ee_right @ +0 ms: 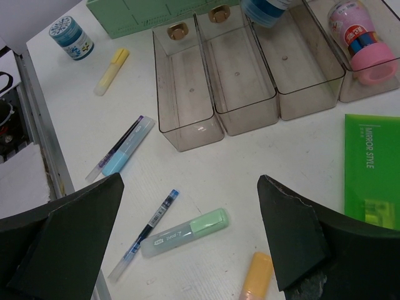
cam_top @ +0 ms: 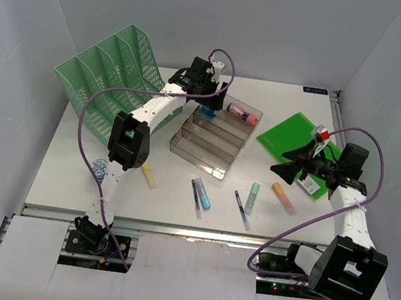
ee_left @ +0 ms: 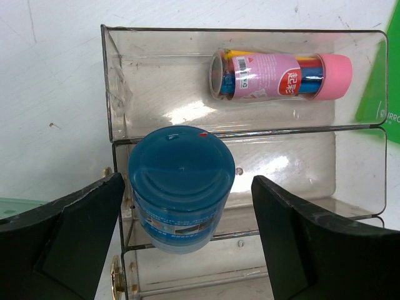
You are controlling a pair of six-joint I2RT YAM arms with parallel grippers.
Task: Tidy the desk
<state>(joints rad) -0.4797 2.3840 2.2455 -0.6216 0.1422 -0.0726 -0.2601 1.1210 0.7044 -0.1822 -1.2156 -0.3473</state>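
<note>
Top external view: the desk [cam_top: 56,183] spreads beneath both arms, with its front rail just ahead of their bases. Left of the tray [cam_top: 213,140] stands a green rack [cam_top: 115,65], close to the desk's left and far edges. The left gripper [cam_top: 207,109] hangs over the tray's far end, jaws wide apart around a blue jar [ee_left: 180,187]. A gap shows on the jar's right. On its left I cannot tell touching from just beside, and its lid hides its base. A pink tube [ee_left: 281,75] lies in the next compartment beyond. Right of the tray lies a green folder [cam_top: 295,133], partly covered by the right gripper [cam_top: 286,163]. That gripper is spread wide and empty above the desk. A green marker [ee_right: 184,231] lies on the desk nearer than the tray, and an orange marker [ee_right: 256,281] is cut off by the wrist view's edge. Bare desktop runs beyond the tray to the far edge.
</note>
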